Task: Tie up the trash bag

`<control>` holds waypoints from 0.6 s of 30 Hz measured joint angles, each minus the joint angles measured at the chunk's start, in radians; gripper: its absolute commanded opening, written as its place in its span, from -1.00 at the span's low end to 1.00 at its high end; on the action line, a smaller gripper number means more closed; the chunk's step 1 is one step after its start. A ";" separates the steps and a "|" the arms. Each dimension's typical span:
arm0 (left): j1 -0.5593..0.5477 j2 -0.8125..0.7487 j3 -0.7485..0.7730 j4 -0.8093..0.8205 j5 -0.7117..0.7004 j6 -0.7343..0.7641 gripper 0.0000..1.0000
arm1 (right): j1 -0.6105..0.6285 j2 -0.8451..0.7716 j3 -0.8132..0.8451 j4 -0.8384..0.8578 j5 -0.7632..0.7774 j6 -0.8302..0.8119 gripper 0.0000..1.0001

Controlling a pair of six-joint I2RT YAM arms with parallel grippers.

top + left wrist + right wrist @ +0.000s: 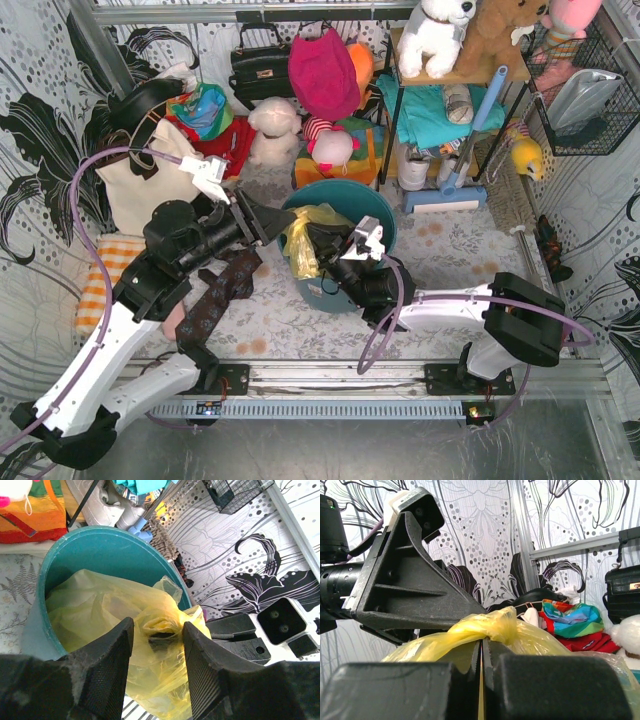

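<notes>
The trash bag [303, 243], thin glossy yellow plastic, sits in the teal bucket [372, 210] at the middle of the table. Its top is gathered into a twisted bunch [470, 630]. My right gripper [482, 647] is shut on that bunch just below the twist, reaching in from the right [335, 245]. My left gripper [157, 630] is open on the bucket's left side [268, 222]. Crumpled bag plastic [150, 655] lies in the gap between its fingers [107, 670], and neither pad visibly presses on it.
A cream tote [150, 170] leans at the back left, with a dark patterned cloth [220, 295] and an orange checked cloth [95, 270] on the table near the left arm. Plush toys [272, 125], a black handbag [262, 65] and a shelf [440, 120] crowd the back.
</notes>
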 measured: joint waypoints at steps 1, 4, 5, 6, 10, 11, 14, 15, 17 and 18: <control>0.000 -0.003 -0.005 0.010 0.005 -0.008 0.05 | 0.000 0.001 0.003 0.000 0.002 -0.007 -1.00; 0.000 -0.014 -0.025 0.034 0.017 -0.026 0.06 | 0.000 0.013 0.016 0.000 0.010 -0.021 -1.00; 0.000 -0.019 -0.035 0.042 0.021 -0.035 0.07 | 0.000 0.018 0.020 0.000 0.011 -0.022 -1.00; 0.000 -0.024 -0.046 0.050 0.024 -0.041 0.08 | 0.000 0.022 0.021 0.000 0.013 -0.025 -1.00; 0.000 -0.035 -0.081 0.082 0.040 -0.070 0.09 | 0.000 0.028 0.022 -0.003 0.019 -0.036 -1.00; 0.001 -0.035 -0.088 0.090 0.043 -0.079 0.09 | 0.000 0.028 0.022 -0.004 0.022 -0.038 -1.00; 0.002 -0.039 -0.108 0.118 0.052 -0.097 0.11 | 0.000 0.028 0.022 -0.005 0.030 -0.042 -1.00; 0.002 -0.041 -0.114 0.124 0.054 -0.103 0.12 | 0.000 0.028 0.022 -0.005 0.030 -0.043 -1.00; 0.002 -0.046 -0.119 0.128 0.059 -0.113 0.15 | 0.001 0.028 0.022 -0.005 0.030 -0.044 -1.00; 0.002 -0.049 -0.120 0.128 0.061 -0.117 0.17 | 0.002 0.028 0.022 -0.005 0.030 -0.046 -1.00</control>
